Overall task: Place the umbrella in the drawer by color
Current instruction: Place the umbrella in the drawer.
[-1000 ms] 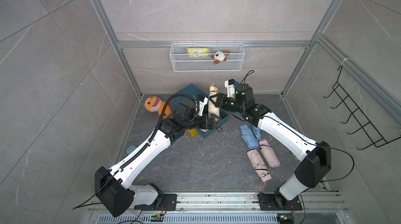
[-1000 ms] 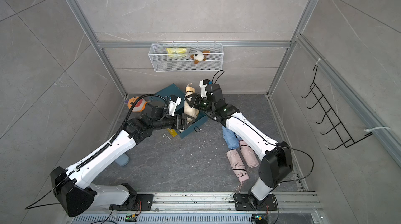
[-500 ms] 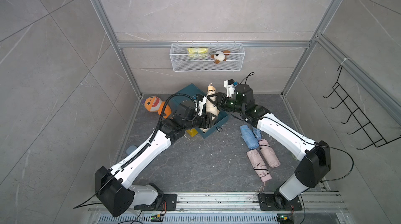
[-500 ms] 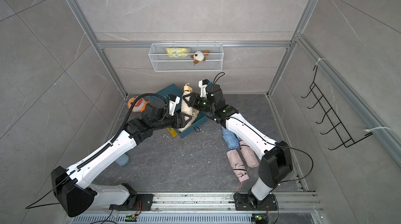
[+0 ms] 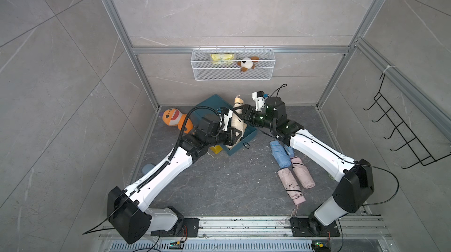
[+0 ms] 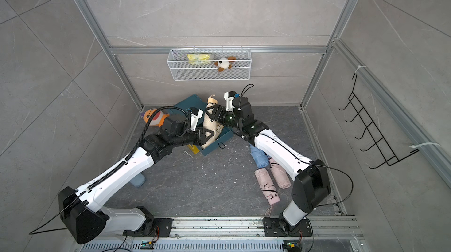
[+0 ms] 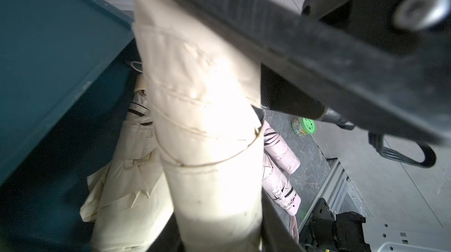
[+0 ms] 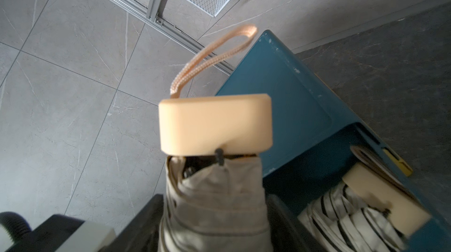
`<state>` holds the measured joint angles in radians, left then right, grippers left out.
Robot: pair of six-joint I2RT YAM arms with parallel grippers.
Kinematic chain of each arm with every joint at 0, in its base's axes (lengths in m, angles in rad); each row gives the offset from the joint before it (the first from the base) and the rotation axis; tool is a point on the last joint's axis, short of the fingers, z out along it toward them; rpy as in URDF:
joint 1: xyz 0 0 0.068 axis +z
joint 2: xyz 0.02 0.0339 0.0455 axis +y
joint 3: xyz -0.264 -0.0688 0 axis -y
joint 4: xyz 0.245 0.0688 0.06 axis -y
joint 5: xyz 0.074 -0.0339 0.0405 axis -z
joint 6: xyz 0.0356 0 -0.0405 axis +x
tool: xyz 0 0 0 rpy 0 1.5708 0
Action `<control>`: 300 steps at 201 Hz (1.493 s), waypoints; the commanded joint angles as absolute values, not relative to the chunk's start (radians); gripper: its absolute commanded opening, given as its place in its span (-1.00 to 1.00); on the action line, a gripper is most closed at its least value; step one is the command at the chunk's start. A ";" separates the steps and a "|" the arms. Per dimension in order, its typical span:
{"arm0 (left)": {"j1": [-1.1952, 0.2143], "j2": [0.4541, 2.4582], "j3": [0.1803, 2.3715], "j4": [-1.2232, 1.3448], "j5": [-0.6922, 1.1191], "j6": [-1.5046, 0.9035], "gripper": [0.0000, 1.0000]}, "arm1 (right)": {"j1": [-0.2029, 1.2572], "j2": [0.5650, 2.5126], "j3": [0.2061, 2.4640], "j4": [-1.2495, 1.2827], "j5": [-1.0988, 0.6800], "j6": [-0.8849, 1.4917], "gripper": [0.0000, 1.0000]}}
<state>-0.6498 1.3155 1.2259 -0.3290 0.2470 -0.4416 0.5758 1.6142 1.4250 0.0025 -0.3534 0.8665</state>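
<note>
The left gripper (image 5: 234,138) clamps the cream umbrella (image 5: 235,123) low down, its foot in the teal drawer (image 5: 238,147) beneath. Just above, the right gripper (image 5: 241,114) flanks it with both jaws; pinching or loose, I cannot tell.

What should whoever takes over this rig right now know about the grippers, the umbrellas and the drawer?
Left gripper: shut on the lower part of the cream umbrella, held roughly upright at the open teal drawer.
Right gripper: straddles it just below the handle; grip unclear.
Done: a second cream umbrella lies in the drawer.
To do: lower this one in; two blue umbrellas and two pink umbrellas lie on the floor by the right arm.
</note>
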 commanded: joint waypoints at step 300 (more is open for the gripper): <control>-0.501 1.365 1.335 -0.365 0.892 -0.465 -0.49 | 0.429 1.579 1.250 0.342 -0.719 0.905 0.57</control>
<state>-0.5014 1.3697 1.2770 -0.4213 0.8169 -0.4717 0.4313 1.5566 1.2186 0.2951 -0.6983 0.8753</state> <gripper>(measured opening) 0.340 0.794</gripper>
